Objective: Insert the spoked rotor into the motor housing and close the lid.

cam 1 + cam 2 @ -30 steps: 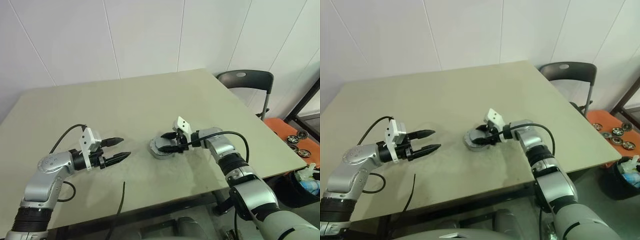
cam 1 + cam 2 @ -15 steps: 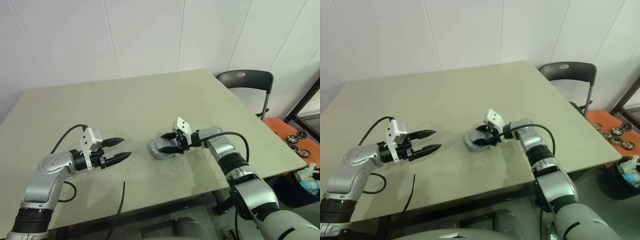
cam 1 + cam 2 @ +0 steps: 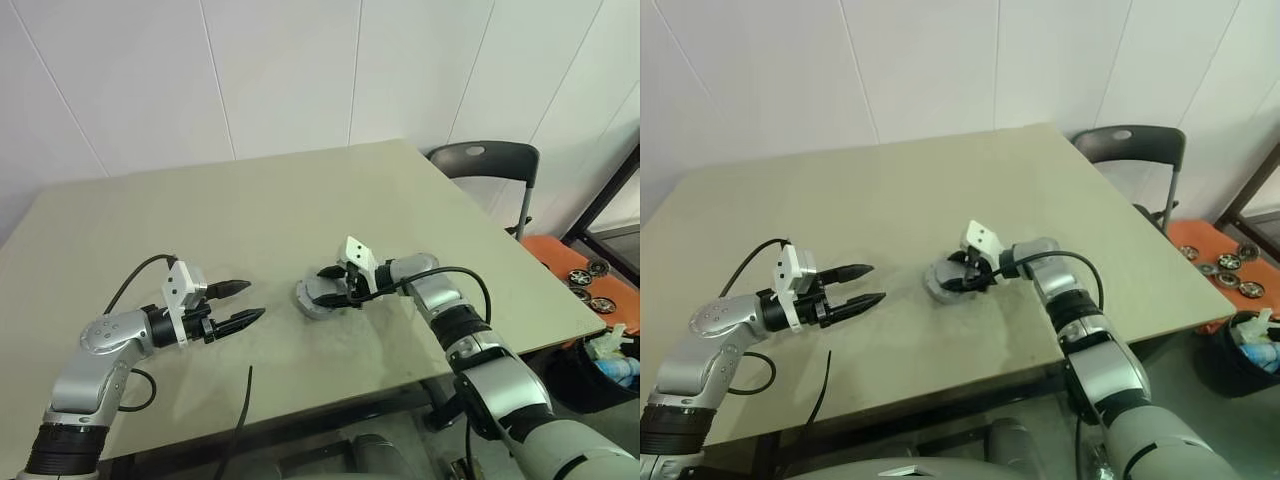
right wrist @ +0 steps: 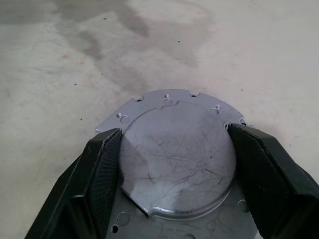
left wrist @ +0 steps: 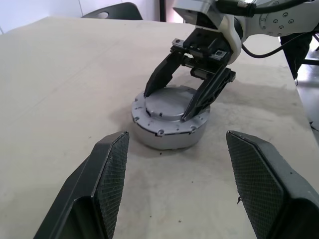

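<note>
The motor housing [image 3: 316, 301] is a short silver cup standing at mid-table. The lid [image 4: 177, 159] lies on top of it as a smooth raised round plate with a flange of screw holes. My right gripper [image 3: 328, 286] reaches in from the right, and its two black fingers press against opposite edges of the lid's raised part [image 5: 164, 103]. My left gripper [image 3: 254, 299] hovers open and empty a short way left of the housing, pointing at it. The spoked rotor is hidden.
The beige table [image 3: 250, 200] has a loose black cable [image 3: 240, 405] near its front edge. A dark chair [image 3: 484, 158] stands past the far right corner. An orange tray [image 3: 575, 262] with small wheels sits off the table to the right.
</note>
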You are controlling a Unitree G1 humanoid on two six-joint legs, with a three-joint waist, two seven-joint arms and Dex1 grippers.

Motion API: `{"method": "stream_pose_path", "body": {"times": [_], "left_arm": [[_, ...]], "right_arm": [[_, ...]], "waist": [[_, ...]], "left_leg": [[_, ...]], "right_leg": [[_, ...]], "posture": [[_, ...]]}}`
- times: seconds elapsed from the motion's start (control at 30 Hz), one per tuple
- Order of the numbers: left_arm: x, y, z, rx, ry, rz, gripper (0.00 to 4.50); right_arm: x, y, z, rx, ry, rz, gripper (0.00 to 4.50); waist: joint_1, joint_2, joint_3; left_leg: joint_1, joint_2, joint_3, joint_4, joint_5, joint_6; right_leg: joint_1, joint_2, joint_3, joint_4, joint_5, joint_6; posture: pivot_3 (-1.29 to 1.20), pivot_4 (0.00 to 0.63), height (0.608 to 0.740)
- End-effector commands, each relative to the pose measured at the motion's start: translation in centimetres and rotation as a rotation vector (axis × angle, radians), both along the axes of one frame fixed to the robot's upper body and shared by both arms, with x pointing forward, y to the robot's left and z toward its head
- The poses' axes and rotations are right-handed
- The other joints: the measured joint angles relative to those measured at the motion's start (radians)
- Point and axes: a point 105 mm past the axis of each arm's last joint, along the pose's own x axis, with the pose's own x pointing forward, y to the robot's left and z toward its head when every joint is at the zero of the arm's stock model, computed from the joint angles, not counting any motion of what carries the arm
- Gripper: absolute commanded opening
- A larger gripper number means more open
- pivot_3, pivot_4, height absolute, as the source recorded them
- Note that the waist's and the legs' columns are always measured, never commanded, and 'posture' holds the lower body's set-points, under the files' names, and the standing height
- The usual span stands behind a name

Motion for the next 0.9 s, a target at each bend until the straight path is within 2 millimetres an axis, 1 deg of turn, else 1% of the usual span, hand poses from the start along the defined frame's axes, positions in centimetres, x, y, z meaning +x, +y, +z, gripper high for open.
{"method": "stream_pose_path", "body": {"times": [0.03,0.2,0.3,0.5,0.73,0.9], "left_arm": [[-0.1,-0.3,0.9,-0.01,-0.033,-0.012,3.32],[0.0,-0.3,0.9,-0.01,-0.033,-0.011,3.32],[0.1,-0.3,1.0,-0.011,-0.034,-0.011,3.32],[0.3,-0.4,1.0,-0.015,-0.04,-0.011,3.32],[0.2,-0.5,1.0,-0.016,-0.04,-0.01,3.32],[0.1,-0.6,0.9,-0.018,-0.038,-0.01,3.32]], "right_arm": [[-2.4,-0.3,-4.9,-0.148,0.129,0.033,3.05],[-2.2,-0.3,-4.6,-0.147,0.126,0.036,3.05],[-2.1,-0.2,-4.4,-0.145,0.125,0.038,3.05],[-2.0,1.3,-2.9,-0.062,0.201,0.041,3.05],[-2.0,0.8,-3.5,-0.116,0.232,0.031,3.05],[-1.8,1.2,-3.3,-0.098,0.225,0.017,3.05]], "waist": [[-0.004,0.0,-0.001],[-0.021,0.0,-0.002],[-0.021,0.0,-0.002],[-0.022,0.0,-0.002],[-0.023,0.0,-0.002],[-0.023,0.0,-0.002]], "left_leg": [[0.0,0.0,0.0,0.0,0.0,0.0],[0.001,0.0,0.0,0.0,0.0,0.0],[0.0,0.0,0.0,0.0,0.0,0.0],[0.0,0.0,0.0,0.0,0.0,0.0],[-0.001,0.0,-0.001,-0.001,0.0,0.0],[-0.001,0.0,0.0,-0.001,0.0,0.0]], "right_leg": [[0.0,0.0,0.0,0.0,0.0,0.0],[0.001,0.0,0.0,0.001,0.0,0.0],[0.001,0.0,0.0,0.0,0.0,0.0],[0.0,0.0,0.0,0.0,0.0,0.0],[-0.002,0.0,0.0,0.0,0.0,0.0],[-0.002,0.0,0.0,0.0,0.0,0.0]], "posture": [[0.0,0.0,0.74],[0.0,0.0,0.74],[0.0,0.0,0.74],[0.0,0.0,0.74],[0.0,0.0,0.74],[0.0,0.0,0.74]]}}
